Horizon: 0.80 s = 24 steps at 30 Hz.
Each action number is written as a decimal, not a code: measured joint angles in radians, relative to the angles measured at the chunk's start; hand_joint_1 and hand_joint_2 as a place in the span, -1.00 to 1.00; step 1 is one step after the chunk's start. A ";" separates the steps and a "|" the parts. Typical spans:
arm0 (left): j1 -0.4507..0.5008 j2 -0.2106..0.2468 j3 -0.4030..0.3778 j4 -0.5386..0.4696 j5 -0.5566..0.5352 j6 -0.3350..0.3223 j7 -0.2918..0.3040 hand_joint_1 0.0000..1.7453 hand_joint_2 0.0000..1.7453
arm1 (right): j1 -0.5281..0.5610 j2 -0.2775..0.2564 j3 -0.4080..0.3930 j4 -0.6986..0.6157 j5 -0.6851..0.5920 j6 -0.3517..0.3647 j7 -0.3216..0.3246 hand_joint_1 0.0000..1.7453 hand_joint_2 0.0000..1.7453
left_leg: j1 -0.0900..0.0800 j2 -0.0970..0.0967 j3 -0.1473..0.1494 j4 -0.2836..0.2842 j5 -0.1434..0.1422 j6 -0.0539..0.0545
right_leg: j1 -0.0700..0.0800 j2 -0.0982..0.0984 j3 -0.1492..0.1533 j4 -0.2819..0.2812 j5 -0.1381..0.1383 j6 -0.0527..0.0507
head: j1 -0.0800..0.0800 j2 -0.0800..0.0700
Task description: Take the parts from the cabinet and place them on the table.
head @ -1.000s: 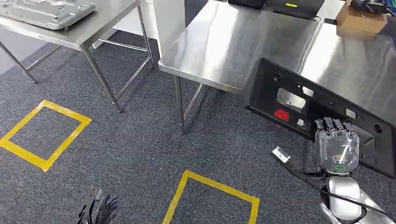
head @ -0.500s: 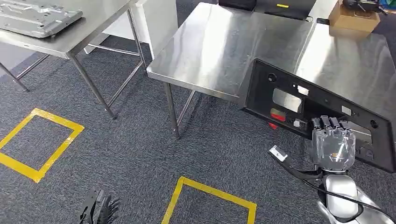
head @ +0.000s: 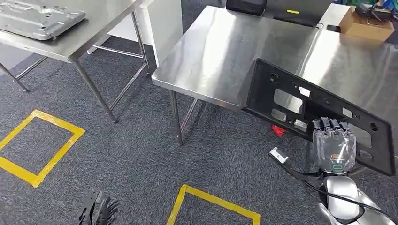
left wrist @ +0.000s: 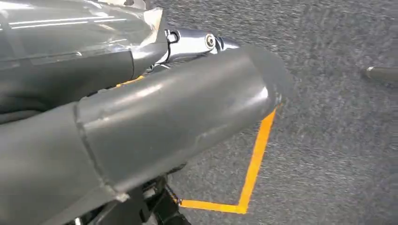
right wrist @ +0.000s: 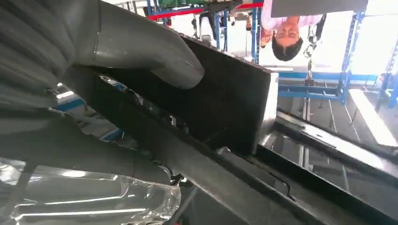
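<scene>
Black panel (head: 291,101) in right hand (head: 334,146), far edge apparently over table (head: 220,51)

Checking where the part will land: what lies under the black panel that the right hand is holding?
Under the black panel, gripped by the right hand, lie the steel table top and grey carpet with a small red object. Anything directly beneath the panel is hidden.
</scene>
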 joint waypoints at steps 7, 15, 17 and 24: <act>-0.008 0.002 -0.001 0.000 0.001 -0.001 0.000 -1.00 -1.00 | 0.003 -0.001 -0.003 0.003 0.000 -0.006 0.000 1.00 1.00 | 0.003 0.005 -0.089 0.187 0.030 -0.034 | 0.010 0.006 0.051 -0.003 -0.051 -0.107 | -0.005 0.000; -0.005 0.003 -0.001 0.003 0.001 -0.002 0.000 -1.00 -1.00 | 0.007 0.000 -0.003 0.003 0.000 -0.003 0.000 1.00 1.00 | -0.012 0.003 -0.232 0.102 0.070 0.003 | 0.029 0.019 0.168 -0.008 -0.148 -0.119 | -0.004 0.000; -0.002 0.010 -0.001 0.004 0.001 -0.002 0.000 -1.00 -1.00 | 0.005 0.003 0.000 0.005 0.000 -0.002 -0.001 1.00 1.00 | -0.031 -0.029 -0.220 0.053 0.129 0.024 | 0.035 0.034 0.186 -0.009 -0.172 -0.108 | -0.004 0.000; -0.011 0.012 -0.002 0.006 0.003 -0.002 -0.002 -1.00 -1.00 | 0.000 -0.001 -0.004 0.004 0.000 0.000 0.000 1.00 1.00 | -0.025 -0.025 -0.123 0.025 0.097 0.046 | 0.036 0.020 0.053 0.247 -0.199 -0.088 | -0.007 0.000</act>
